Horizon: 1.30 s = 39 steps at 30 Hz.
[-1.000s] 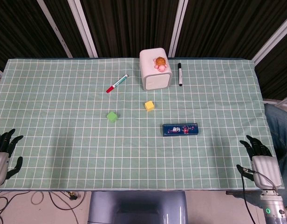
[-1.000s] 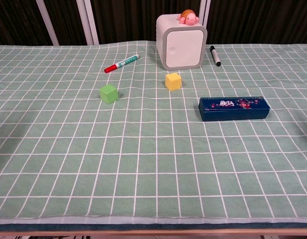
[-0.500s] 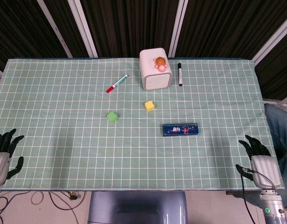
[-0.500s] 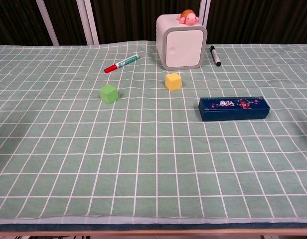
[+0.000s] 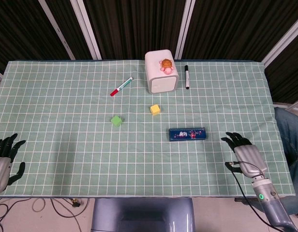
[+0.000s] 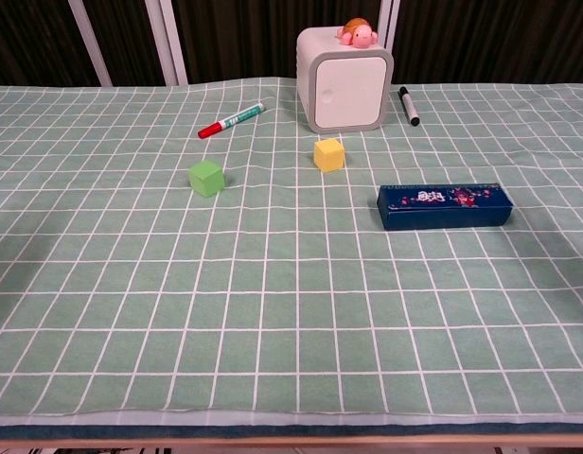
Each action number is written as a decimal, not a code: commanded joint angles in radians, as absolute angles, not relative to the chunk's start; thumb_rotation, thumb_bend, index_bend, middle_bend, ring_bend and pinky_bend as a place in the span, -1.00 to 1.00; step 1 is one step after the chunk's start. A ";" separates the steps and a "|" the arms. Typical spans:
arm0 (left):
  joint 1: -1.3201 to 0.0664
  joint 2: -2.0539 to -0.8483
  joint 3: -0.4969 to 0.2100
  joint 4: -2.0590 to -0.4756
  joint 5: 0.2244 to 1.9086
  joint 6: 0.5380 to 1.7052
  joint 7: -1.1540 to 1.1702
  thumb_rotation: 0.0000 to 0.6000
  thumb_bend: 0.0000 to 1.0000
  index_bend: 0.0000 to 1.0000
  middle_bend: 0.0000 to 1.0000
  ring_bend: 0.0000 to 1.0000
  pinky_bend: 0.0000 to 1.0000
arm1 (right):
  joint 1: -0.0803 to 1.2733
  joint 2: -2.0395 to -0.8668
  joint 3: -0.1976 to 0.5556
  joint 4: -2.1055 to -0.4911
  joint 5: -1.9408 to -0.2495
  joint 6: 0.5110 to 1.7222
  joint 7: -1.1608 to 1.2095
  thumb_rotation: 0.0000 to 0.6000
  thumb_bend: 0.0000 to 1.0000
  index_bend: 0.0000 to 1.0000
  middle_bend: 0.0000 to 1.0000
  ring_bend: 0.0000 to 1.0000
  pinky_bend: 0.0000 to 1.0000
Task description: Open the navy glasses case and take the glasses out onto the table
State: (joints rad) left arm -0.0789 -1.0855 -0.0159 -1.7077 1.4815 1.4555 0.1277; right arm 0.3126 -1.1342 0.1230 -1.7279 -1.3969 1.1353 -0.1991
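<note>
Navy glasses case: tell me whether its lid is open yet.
No, the navy glasses case lies closed on the table, and no hand touches it.

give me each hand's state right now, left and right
Left hand: open, fingers apart, holding nothing, at the table's near left edge.
Right hand: open, fingers apart, holding nothing, apart from the navy glasses case.

**Cloth, plastic and a glossy case**

A matt green cloth (image 5: 67, 145) with a white grid covers the counter, lying slightly rumpled. Just left of the right robot hand (image 5: 245, 155), whose shell is smooth grey with black fingers, the case (image 5: 187, 134) looks glossy navy with a printed pattern. Beyond it the white box (image 6: 344, 80) looks smooth plastic.
</note>
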 commanded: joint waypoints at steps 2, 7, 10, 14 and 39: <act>-0.080 -1.086 -0.016 -1.707 1.478 1.452 0.126 1.00 -0.08 -0.72 -1.00 -1.00 -0.94 | 0.473 -1.121 0.204 -1.799 -1.201 0.961 -0.376 1.00 -0.48 -0.58 -0.72 -0.78 -0.52; -0.080 -1.084 -0.018 -1.707 1.474 1.451 0.123 1.00 -0.08 -0.72 -1.00 -1.00 -0.94 | 0.597 -1.196 0.235 -1.796 -0.998 0.880 -0.505 1.00 -0.48 -0.58 -0.71 -0.77 -0.52; -0.080 -1.083 -0.017 -1.705 1.475 1.451 0.123 1.00 -0.07 -0.72 -1.00 -1.00 -0.94 | 0.653 -1.234 0.241 -1.777 -0.920 0.861 -0.551 1.00 -0.48 -0.58 -0.70 -0.78 -0.52; -0.081 -1.083 -0.016 -1.703 1.474 1.447 0.121 1.00 -0.08 -0.72 -1.00 -1.00 -0.94 | 0.726 -1.300 0.238 -1.747 -0.824 0.872 -0.623 1.00 -0.48 -0.58 -0.70 -0.77 -0.52; -0.085 -1.079 -0.017 -1.708 1.456 1.432 0.117 1.00 -0.07 -0.72 -1.00 -1.00 -0.94 | 0.903 -1.540 0.207 -1.539 -0.600 0.937 -0.719 1.00 -0.43 -0.53 -0.44 -0.76 -0.52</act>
State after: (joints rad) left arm -0.0850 -1.0793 -0.0175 -1.7083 1.4565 1.4321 0.1166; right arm 0.8990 -1.5383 0.2083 -1.5437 -0.6063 0.9392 -0.7181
